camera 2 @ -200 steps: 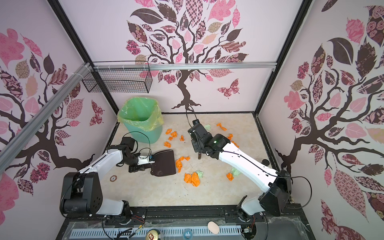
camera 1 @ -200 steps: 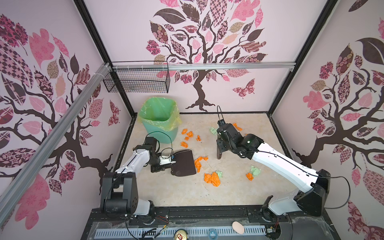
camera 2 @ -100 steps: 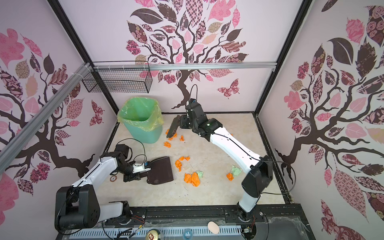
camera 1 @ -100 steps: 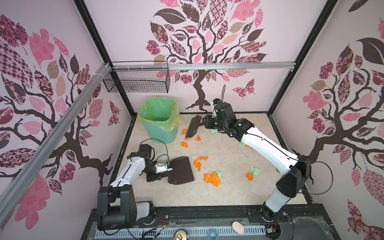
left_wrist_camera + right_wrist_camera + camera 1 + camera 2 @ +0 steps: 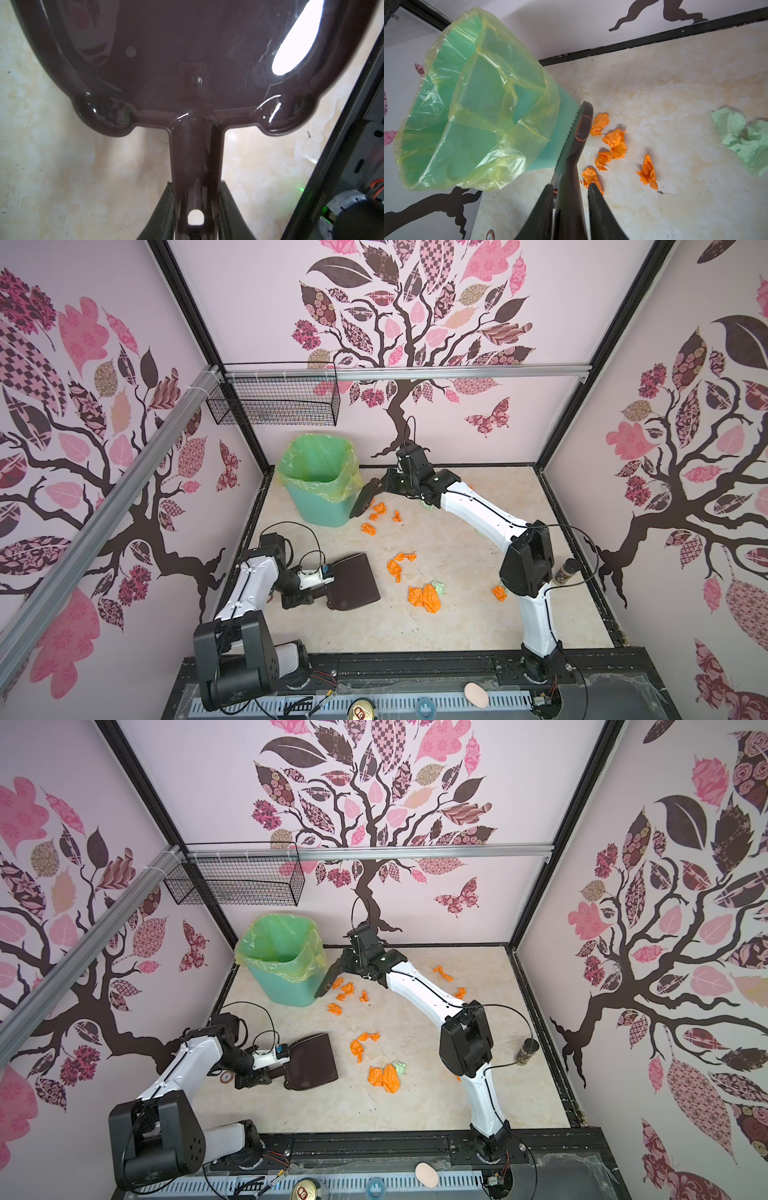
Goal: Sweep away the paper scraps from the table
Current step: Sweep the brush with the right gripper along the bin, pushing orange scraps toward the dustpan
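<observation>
Orange paper scraps (image 5: 376, 510) lie in a loose cluster on the beige table (image 5: 457, 635) beside the bin. More orange and pale green wads (image 5: 424, 595) lie mid-table. My right gripper (image 5: 570, 187) is shut on the handle of a dark brush (image 5: 577, 135), whose head stands between the bin and the nearest scraps (image 5: 614, 141); both top views show it there (image 5: 328, 982). At the near left, my left gripper (image 5: 195, 187) is shut on the handle of a dark brown dustpan (image 5: 353, 583), which lies flat with nothing in it.
A teal bin (image 5: 320, 485) with a green liner stands at the far left corner, close to the brush. A wire basket (image 5: 278, 402) hangs on the rail above it. A small dark jar (image 5: 565, 570) stands by the right edge. A pale green wad (image 5: 741, 135) lies apart from the orange cluster.
My right arm has swung the brush from mid-table out to the far side next to the bin. The left arm has drawn the dustpan slightly nearer the front left.
</observation>
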Robot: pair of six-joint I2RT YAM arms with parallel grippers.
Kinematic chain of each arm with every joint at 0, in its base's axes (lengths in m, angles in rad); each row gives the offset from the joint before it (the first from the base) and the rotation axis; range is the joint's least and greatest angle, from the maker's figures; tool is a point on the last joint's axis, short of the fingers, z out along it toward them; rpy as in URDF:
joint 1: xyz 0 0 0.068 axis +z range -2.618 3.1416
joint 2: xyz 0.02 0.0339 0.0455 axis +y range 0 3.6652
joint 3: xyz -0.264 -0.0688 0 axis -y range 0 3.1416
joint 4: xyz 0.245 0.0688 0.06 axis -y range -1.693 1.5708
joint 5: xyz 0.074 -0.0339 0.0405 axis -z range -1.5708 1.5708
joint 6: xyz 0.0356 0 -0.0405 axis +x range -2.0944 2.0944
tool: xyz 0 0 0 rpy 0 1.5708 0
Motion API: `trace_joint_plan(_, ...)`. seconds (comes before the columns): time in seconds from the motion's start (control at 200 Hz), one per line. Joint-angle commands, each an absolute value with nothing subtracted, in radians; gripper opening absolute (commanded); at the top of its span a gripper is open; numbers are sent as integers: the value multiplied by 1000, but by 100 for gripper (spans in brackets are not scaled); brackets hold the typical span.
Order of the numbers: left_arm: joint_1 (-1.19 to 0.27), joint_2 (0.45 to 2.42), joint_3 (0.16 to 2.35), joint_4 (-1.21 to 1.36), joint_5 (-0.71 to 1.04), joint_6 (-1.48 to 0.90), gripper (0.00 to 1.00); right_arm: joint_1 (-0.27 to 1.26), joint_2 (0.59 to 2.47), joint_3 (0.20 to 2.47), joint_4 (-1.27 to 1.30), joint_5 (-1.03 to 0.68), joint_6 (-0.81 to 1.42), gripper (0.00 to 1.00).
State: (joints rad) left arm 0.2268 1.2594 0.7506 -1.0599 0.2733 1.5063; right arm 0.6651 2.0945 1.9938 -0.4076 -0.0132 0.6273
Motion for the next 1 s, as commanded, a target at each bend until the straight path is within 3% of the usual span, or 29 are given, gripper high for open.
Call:
trace_joint_plan(0.0, 233, 1243, 729, -1079, 320, 1536, 12, 654, 2135, 1969, -330, -12, 633, 0)
trace_joint_plan(0.275, 233, 1262, 732, -1074, 321, 1529, 11, 634, 2140, 1866, -291, -25, 599, 0)
trace_joint_plan(0.495, 233, 1260, 737, -1078, 321, 1530, 10, 624, 2041, 1674, -237, -19, 573, 0)
trace_joint_plan(0.995, 233, 1260, 751, -1094, 341, 1529, 9, 622, 1549, 1204, -331, 57, 519, 0)
